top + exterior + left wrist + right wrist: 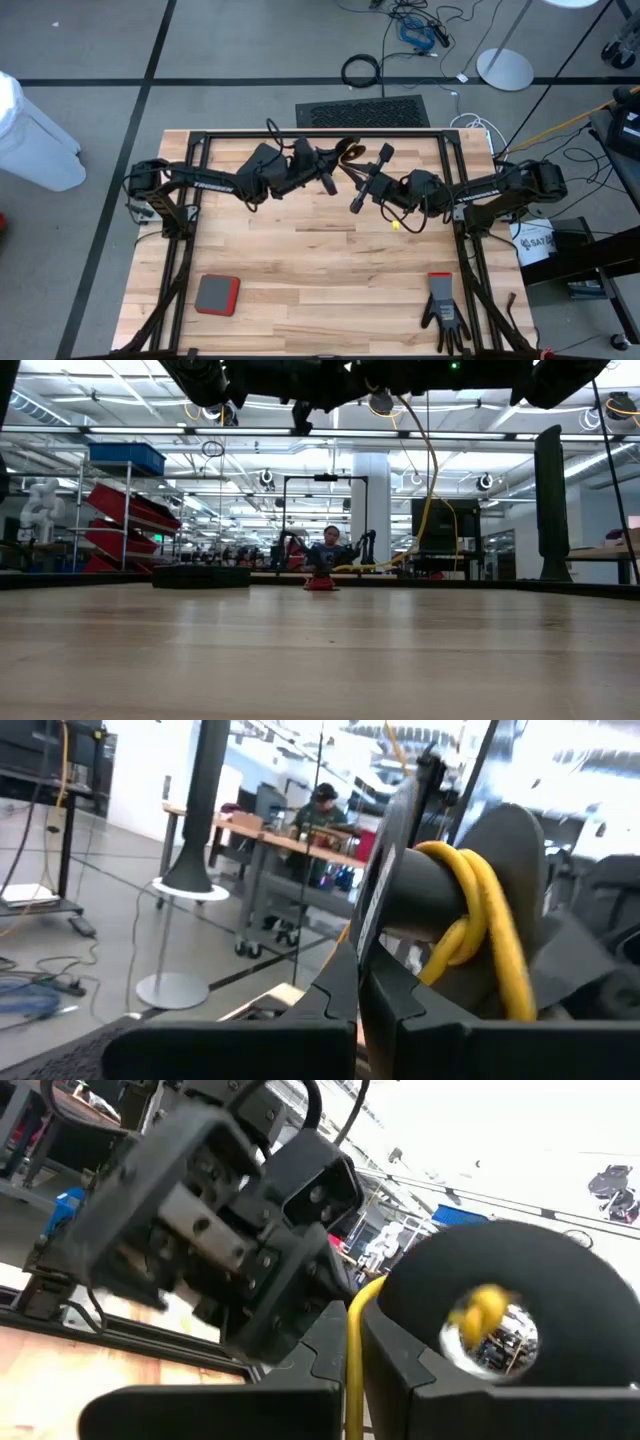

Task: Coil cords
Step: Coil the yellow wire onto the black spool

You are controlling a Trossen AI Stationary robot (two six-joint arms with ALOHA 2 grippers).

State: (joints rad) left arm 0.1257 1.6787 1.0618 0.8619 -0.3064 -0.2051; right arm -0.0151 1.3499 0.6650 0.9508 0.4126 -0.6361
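A small round black reel has the yellow cord wound about its hub. Both grippers meet above the table's far middle, raised off the wood. My left gripper is shut on the reel. My right gripper faces it from the right and is shut on the yellow cord, with the reel just beyond its fingers. In the low view the cord hangs in a slack curve below the arms. The brownish shape by the far rail in the high view is the reel itself. My left gripper pinches one thin flange of the reel between its two fingers, at the flange's rim. The reel is lifted clear of the table, with its hub and the yellow windings off to one side of the fingers. My right gripper pinches a single strand of the yellow cord between its two fingers, close beside the reel. The strand runs through the narrow gap across the fingers. The cord is lifted clear here and hangs slack farther on.
A red and grey pad lies near the front left. A black glove with a red cuff lies near the front right. Dark frame rails run along the table's far edge and sides. Bare wood lies between them.
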